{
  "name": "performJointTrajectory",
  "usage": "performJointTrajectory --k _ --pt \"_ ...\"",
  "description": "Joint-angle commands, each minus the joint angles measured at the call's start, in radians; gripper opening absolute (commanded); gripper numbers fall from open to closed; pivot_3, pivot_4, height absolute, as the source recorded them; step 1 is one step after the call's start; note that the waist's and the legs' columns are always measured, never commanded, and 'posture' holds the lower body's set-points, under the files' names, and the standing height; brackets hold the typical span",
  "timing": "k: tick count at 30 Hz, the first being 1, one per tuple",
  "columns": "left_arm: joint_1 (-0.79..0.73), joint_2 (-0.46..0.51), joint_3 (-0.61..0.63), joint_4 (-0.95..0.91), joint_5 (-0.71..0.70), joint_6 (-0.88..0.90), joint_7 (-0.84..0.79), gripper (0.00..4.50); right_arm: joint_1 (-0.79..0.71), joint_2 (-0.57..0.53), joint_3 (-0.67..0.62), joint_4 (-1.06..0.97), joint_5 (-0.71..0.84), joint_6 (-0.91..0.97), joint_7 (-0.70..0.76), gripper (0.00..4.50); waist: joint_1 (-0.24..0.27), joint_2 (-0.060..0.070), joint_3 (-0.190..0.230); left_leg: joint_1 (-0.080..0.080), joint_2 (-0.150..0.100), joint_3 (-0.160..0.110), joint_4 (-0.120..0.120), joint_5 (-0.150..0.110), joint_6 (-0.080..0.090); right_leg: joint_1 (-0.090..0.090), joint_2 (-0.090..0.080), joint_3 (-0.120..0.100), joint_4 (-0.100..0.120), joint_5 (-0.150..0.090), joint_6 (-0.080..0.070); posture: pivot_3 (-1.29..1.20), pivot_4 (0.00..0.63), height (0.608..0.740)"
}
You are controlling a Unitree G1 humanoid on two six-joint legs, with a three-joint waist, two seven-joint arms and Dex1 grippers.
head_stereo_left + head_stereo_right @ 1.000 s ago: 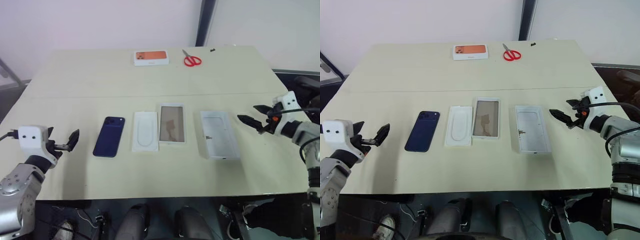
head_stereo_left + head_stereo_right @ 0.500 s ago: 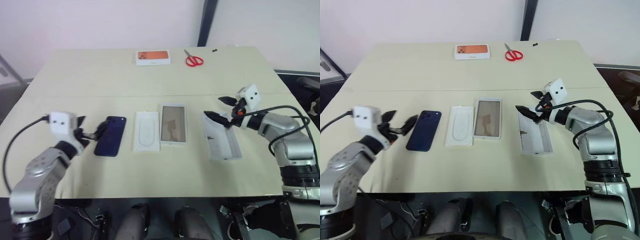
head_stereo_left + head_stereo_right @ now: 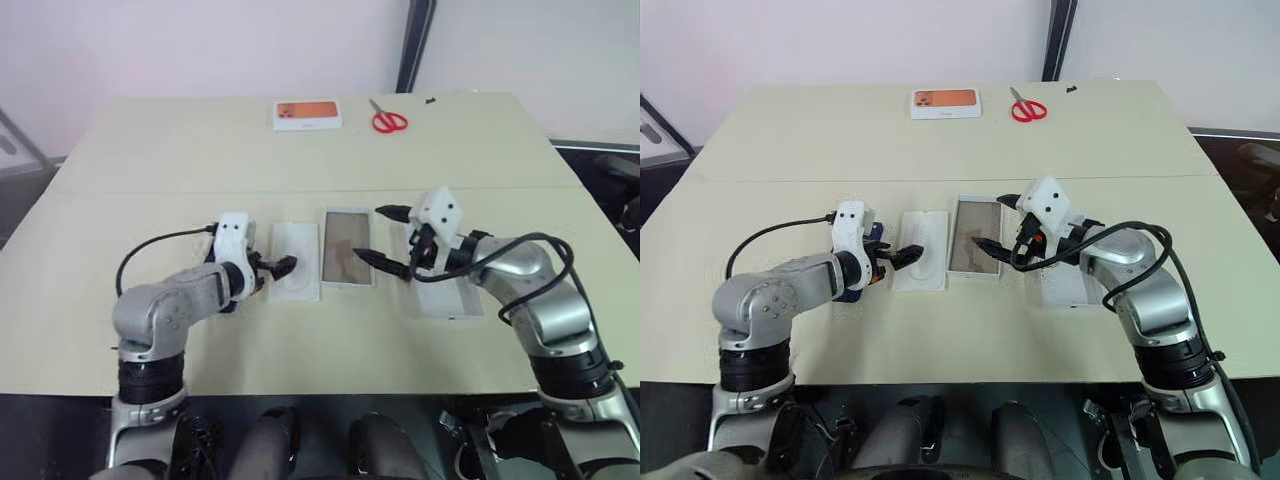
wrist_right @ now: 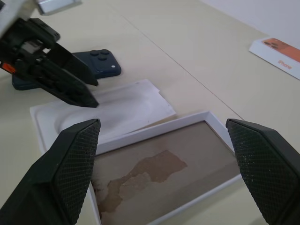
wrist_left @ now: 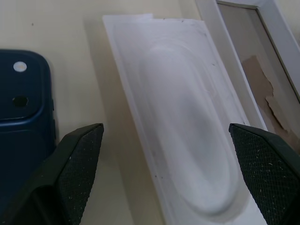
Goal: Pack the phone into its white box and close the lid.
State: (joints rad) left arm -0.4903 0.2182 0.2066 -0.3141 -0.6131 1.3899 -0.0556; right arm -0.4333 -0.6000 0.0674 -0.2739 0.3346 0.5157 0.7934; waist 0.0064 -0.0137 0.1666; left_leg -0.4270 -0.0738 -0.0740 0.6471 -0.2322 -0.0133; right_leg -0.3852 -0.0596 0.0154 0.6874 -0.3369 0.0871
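- Two arms have swung in from the outer edges of the surface (image 3: 300, 340) to its middle row, so I have gone from standing off to being right over the packing pieces.
- Nearest me, my left pincer (image 3: 278, 266) is spread wide and holds nothing. It has passed over the phone (image 5: 23, 117) and now hangs above the white moulded insert tray (image 3: 296, 262).
- That overshoot matters: the phone lies flat on the surface, camera cluster up, just beside the tray on its left and under my left forearm. I judge I must draw back a little to take it, unless the tray is meant to go first.
- Just beyond, the white box (image 3: 346, 246) lies open with its brownish, torn-looking floor showing, between the tray and the lid (image 3: 450, 300). Nothing is in it, so no packing has begun.
- My right pincer (image 3: 368, 231) is also fully apart and empty. It has crossed from the right edge, over the lid, and is now poised above the box's right rim, pointing toward my left pincer.
- The lid lies inside up just right of the box, partly under my right forearm, untouched.
- Far back, the orange-printed box (image 3: 307, 114) and the red-handled scissors (image 3: 386, 121) lie well apart from all this and have not moved.
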Motion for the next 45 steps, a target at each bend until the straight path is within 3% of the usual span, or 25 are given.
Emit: performJointTrajectory --k 1,6,8,9,16,17,22,28,31,37,40,45 --pt "-0.033 -0.028 0.050 -0.001 0.002 0.069 0.018 4.50 0.008 -0.012 0.004 -0.038 -0.010 -0.025 0.012 4.49 0.000 0.000 0.000 0.000 0.000 0.000 0.000 0.000 0.000 0.000 0.000 0.000 0.000 0.000 0.000 0.00 0.150 0.740" --pt "-0.055 -0.077 0.077 0.022 0.003 0.119 0.012 4.50 0.017 -0.008 0.015 -0.041 -0.021 -0.038 0.019 4.49 0.001 0.000 0.000 0.000 0.000 0.000 0.000 0.000 0.000 0.000 0.000 0.000 0.000 0.000 0.000 0.00 0.150 0.740" --pt "-0.059 -0.085 0.084 0.036 0.015 0.114 0.014 4.00 0.021 -0.007 0.019 -0.044 -0.026 -0.043 0.018 4.50 0.003 0.000 0.000 0.000 0.000 0.000 0.000 0.000 0.000 0.000 0.000 0.000 0.000 0.000 0.000 0.00 0.150 0.740" --pt "-0.061 -0.087 0.088 0.042 0.023 0.111 0.017 3.68 0.023 -0.007 0.022 -0.046 -0.027 -0.044 0.017 4.50 0.004 0.000 0.000 0.000 0.000 0.000 0.000 0.000 0.000 0.000 0.000 0.000 0.000 0.000 0.000 0.00 0.150 0.740" --pt "-0.068 -0.077 0.098 0.067 0.069 0.097 0.021 0.20 0.039 -0.007 0.026 -0.070 -0.027 -0.037 0.012 4.50 0.004 0.000 0.000 0.000 0.000 0.000 0.000 0.000 0.000 0.000 0.000 0.000 0.000 0.000 0.000 0.00 0.150 0.740" --pt "-0.068 -0.076 0.099 0.068 0.076 0.095 0.022 0.04 0.039 -0.008 0.026 -0.072 -0.027 -0.035 0.011 4.50 0.004 0.000 0.000 0.000 0.000 0.000 0.000 0.000 0.000 0.000 0.000 0.000 0.000 0.000 0.000 0.00 0.150 0.740" --pt "-0.081 -0.094 0.144 0.077 0.090 0.085 0.032 0.04 0.038 -0.007 0.026 -0.083 -0.022 -0.026 0.012 4.50 0.004 0.000 0.000 0.000 0.000 0.000 0.000 0.000 0.000 0.000 0.000 0.000 0.000 0.000 0.000 0.00 0.150 0.740" --pt "-0.136 -0.139 0.354 0.038 0.030 0.082 0.022 0.04 0.028 -0.025 0.055 -0.079 -0.048 -0.033 0.031 4.50 0.003 0.000 0.000 0.000 0.000 0.000 0.000 0.000 -0.001 0.000 0.000 0.000 0.000 0.000 0.000 0.00 0.150 0.740" --pt "-0.158 -0.136 0.435 0.012 -0.011 0.120 -0.001 0.04 0.010 -0.034 0.139 -0.035 -0.113 -0.060 0.065 4.50 0.002 -0.001 0.000 0.000 0.000 0.000 0.000 0.000 -0.001 0.000 0.000 0.000 0.000 0.000 0.000 0.00 0.150 0.740" --pt "-0.131 -0.090 0.404 0.001 -0.019 0.138 -0.034 0.04 -0.038 -0.026 0.269 0.083 -0.201 -0.078 0.129 4.50 0.004 -0.001 0.000 0.000 0.000 0.000 0.000 0.000 -0.001 0.000 0.000 0.000 0.000 0.000 0.000 0.00 0.150 0.740" --pt "-0.126 -0.091 0.399 0.001 -0.018 0.134 -0.034 0.00 -0.047 -0.030 0.304 0.116 -0.235 -0.097 0.153 3.67 0.004 -0.001 0.000 0.000 0.000 0.000 0.000 0.000 -0.001 0.000 0.000 0.000 0.000 0.000 0.000 0.00 0.150 0.740" --pt "-0.123 -0.094 0.408 -0.009 -0.025 0.132 -0.036 0.00 -0.034 -0.031 0.317 0.110 -0.259 -0.123 0.176 1.04 0.003 -0.001 0.000 0.000 0.000 0.000 0.000 0.000 -0.001 0.000 0.000 0.000 0.000 0.000 0.000 0.00 0.150 0.740"
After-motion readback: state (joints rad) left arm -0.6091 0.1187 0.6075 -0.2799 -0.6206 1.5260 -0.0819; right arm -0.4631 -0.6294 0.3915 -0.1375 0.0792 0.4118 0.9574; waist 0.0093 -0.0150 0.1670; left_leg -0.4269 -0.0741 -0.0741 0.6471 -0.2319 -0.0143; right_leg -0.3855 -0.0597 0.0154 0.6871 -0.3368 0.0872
